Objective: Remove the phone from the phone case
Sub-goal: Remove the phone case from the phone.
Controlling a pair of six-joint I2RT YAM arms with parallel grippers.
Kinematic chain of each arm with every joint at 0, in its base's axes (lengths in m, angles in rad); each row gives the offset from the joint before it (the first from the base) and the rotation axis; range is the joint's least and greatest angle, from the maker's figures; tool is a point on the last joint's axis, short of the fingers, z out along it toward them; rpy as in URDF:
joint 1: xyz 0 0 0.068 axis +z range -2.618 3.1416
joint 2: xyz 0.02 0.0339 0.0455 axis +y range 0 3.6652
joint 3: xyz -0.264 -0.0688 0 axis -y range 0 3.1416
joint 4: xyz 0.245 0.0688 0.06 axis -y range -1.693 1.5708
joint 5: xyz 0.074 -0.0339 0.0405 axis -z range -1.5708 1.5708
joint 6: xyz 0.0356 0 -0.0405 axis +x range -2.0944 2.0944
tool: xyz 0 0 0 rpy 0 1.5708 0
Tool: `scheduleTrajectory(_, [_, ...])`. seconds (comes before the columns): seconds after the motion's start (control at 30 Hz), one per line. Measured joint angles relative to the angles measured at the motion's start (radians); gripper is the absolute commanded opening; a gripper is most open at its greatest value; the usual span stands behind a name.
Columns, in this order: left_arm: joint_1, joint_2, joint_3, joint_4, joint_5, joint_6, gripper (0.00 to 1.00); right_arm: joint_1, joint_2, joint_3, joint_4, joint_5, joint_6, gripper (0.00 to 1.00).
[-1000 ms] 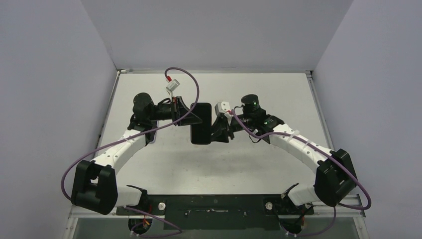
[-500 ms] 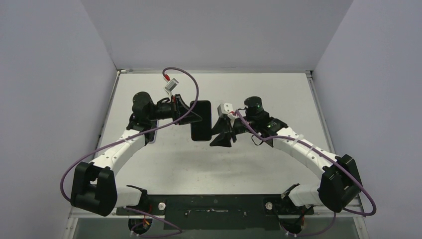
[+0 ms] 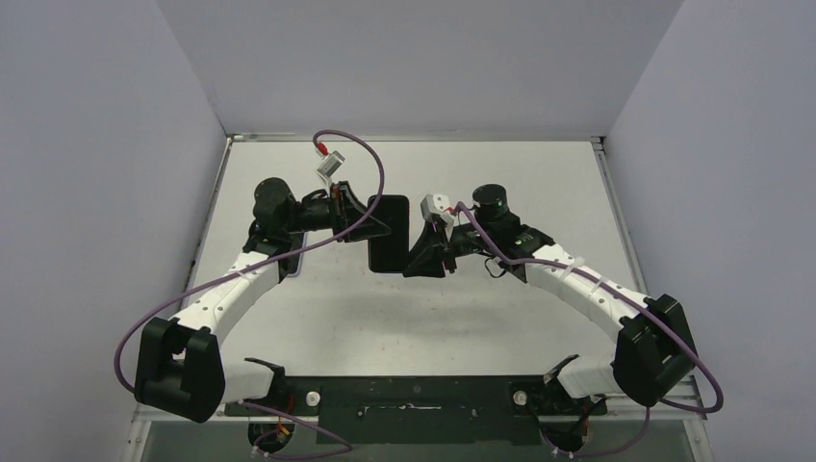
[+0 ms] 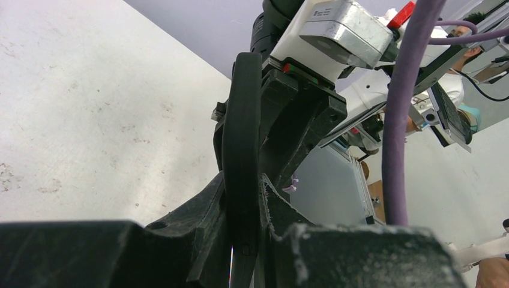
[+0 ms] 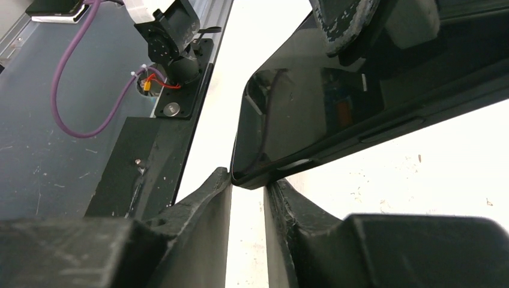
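The phone (image 3: 389, 234), a black slab with a dark glossy screen, sits in its black phone case and hangs above the table between both arms. My left gripper (image 3: 371, 223) is shut on the case's left long edge; in the left wrist view the case (image 4: 241, 120) stands edge-on between the jaws of that gripper (image 4: 243, 210). My right gripper (image 3: 409, 262) pinches the near right corner. In the right wrist view the screen (image 5: 336, 108) shows, and the case's corner (image 5: 258, 180) sits between the tips of the right gripper (image 5: 249, 185), both touching it.
The white table (image 3: 481, 318) lies below, with grey walls on three sides. A purple cable (image 3: 377, 178) loops over the left wrist close to the phone. The black base plate (image 3: 414, 395) of the arms runs along the near edge.
My right gripper opened, drew slightly away, then came back and closed on the phone's near right corner. The left gripper kept its hold and stayed almost in place.
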Motion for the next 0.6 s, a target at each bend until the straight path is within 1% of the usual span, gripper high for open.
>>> scheduleTrajectory(0.13, [-0.004,0.000,0.000,0.001,0.006,0.005,0.00,0.000,0.009,0.000,-0.006,-0.013,-0.002,0.02])
scheduleTrajectory(0.17, [-0.004,0.000,0.000,0.001,0.006,0.005,0.00,0.000,0.010,0.000,-0.008,-0.014,-0.008,0.00])
scheduleTrajectory(0.4, [-0.008,0.000,0.000,0.010,0.000,-0.018,0.00,0.000,0.010,0.008,-0.029,-0.011,-0.052,0.00])
scheduleTrajectory(0.6, [-0.008,0.000,0.000,0.079,-0.006,-0.084,0.00,0.007,0.009,0.046,-0.082,0.002,-0.117,0.00])
